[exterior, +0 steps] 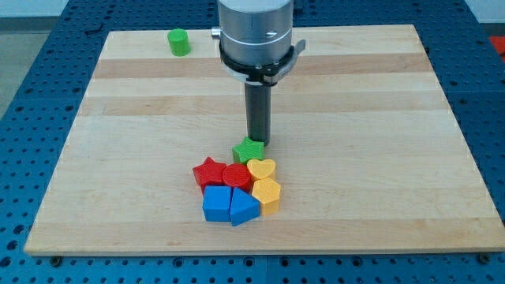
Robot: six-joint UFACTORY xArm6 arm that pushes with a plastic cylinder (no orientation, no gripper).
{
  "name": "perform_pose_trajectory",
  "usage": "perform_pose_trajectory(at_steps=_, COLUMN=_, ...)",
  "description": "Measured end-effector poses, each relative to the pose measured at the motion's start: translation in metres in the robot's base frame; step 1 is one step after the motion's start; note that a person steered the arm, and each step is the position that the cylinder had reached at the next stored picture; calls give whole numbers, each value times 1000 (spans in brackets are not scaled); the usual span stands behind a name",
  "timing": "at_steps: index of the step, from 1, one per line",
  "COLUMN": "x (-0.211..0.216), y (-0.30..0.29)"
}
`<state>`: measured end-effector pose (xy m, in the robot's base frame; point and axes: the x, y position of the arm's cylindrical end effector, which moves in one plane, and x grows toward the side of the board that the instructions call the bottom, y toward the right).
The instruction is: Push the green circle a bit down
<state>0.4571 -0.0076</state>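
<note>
The green circle (179, 42) is a small green cylinder standing near the top left edge of the wooden board (379, 118). My tip (258, 143) is far from it, near the board's middle, low down just behind a green star block (247, 150). The rod hangs straight down from the arm's grey head (256, 35) at the view's top centre.
A tight cluster sits in front of the tip: green star, red star (208, 172), red block (236, 175), yellow heart (262, 168), yellow block (267, 194), blue square (216, 203) and blue block (244, 208). Blue perforated table surrounds the board.
</note>
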Motion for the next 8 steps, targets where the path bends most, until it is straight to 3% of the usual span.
perform_pose_trajectory(at_steps=3, x=-134, y=0)
perform_pose_trajectory(at_steps=5, x=-236, y=-32)
perform_pose_trajectory(at_steps=6, x=-266, y=-85)
perform_pose_trajectory(at_steps=8, x=-265, y=-127)
